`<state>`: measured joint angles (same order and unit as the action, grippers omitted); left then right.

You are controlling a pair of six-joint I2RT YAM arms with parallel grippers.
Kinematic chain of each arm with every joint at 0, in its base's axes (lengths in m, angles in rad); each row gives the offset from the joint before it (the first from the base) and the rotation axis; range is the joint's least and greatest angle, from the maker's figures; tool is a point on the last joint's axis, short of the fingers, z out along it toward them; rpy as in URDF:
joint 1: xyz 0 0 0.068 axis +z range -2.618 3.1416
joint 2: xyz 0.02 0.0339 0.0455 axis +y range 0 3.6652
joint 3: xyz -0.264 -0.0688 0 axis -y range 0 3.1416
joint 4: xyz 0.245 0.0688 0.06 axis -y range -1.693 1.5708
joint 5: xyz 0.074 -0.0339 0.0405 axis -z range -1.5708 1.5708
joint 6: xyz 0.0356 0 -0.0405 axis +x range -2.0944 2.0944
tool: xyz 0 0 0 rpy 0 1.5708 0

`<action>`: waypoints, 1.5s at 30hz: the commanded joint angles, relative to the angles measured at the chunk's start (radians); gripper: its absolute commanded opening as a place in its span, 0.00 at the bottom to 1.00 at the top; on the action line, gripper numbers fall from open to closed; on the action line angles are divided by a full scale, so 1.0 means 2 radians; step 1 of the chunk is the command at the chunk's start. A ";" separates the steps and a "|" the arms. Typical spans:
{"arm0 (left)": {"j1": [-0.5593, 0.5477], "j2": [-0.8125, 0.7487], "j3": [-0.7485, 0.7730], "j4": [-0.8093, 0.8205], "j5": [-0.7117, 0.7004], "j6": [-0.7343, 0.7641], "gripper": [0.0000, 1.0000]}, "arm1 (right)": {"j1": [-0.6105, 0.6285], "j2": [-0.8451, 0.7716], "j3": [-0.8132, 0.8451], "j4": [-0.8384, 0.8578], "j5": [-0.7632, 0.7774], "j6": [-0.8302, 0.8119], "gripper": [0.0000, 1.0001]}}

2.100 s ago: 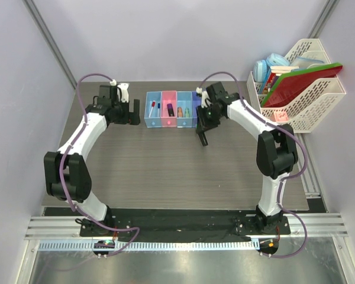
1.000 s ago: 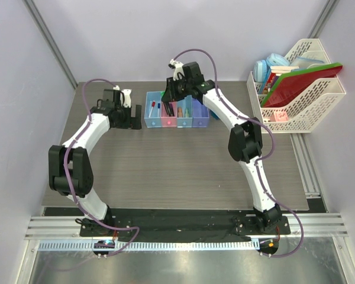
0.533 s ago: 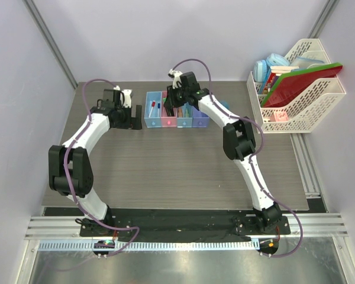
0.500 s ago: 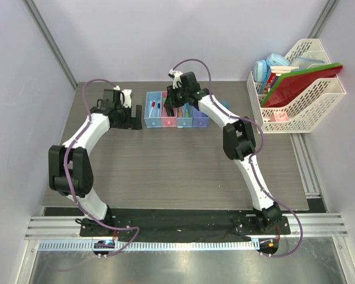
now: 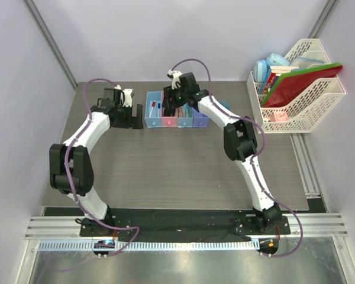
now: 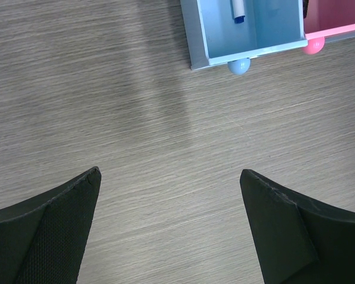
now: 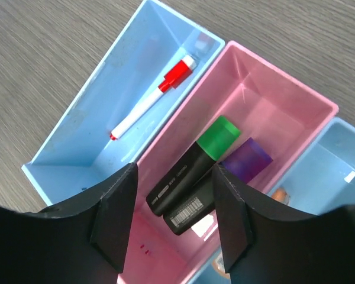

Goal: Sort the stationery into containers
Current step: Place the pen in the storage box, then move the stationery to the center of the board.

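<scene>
The containers (image 5: 165, 122) are a row of four joined bins at the table's far middle. My right gripper (image 7: 174, 195) is open and empty, hovering over the pink bin (image 7: 284, 94); in the top view it (image 5: 174, 102) covers that bin's far part. A green highlighter (image 7: 195, 163) and a purple highlighter (image 7: 248, 160) lie side by side in the pink bin. A red-capped pen (image 7: 154, 97) lies in the left light blue bin (image 7: 106, 106). An orange bit (image 7: 280, 193) shows in the third bin. My left gripper (image 6: 170, 177) is open and empty over bare table just left of the row (image 5: 134, 115). A blue-capped pen (image 6: 239, 9) shows in the light blue bin (image 6: 254, 50).
A white lattice file rack (image 5: 319, 100) stands at the back right with red and green folders (image 5: 302, 80) and blue items in it. Grey walls close in the back and both sides. Bare wood-grain table (image 5: 177, 165) lies in front of the bins.
My right arm has swung left from beside the row's right end to above the pink bin, then held still. My left arm has barely moved.
</scene>
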<state>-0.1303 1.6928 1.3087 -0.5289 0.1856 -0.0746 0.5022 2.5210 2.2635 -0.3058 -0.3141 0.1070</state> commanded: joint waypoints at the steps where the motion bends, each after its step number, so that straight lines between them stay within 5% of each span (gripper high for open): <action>1: 0.003 0.001 0.023 0.005 0.019 -0.005 1.00 | -0.005 -0.070 -0.013 -0.019 0.038 -0.017 0.60; 8: 0.003 -0.018 0.015 0.006 0.033 0.005 1.00 | -0.032 -0.170 -0.075 -0.057 0.125 -0.030 0.60; 15: 0.002 -0.025 0.021 0.005 0.054 0.017 1.00 | -0.176 -0.199 -0.114 -0.134 0.010 0.010 0.61; 18: 0.001 -0.013 0.044 0.006 0.051 0.015 1.00 | -0.199 -0.178 -0.097 -0.171 0.030 -0.026 0.62; 26: 0.001 -0.004 0.054 0.004 0.060 0.012 1.00 | -0.200 -0.166 -0.143 -0.175 0.081 -0.157 0.74; 39: 0.001 -0.028 0.004 0.014 0.043 0.030 1.00 | -0.200 -0.168 -0.171 -0.137 0.072 -0.210 0.99; 45: 0.001 -0.023 0.001 0.013 0.041 0.030 1.00 | -0.200 -0.161 -0.172 -0.142 0.023 -0.229 1.00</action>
<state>-0.1303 1.6901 1.3174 -0.5213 0.2714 -0.0227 0.0982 2.2009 1.9198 -0.6140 -0.1864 -0.3061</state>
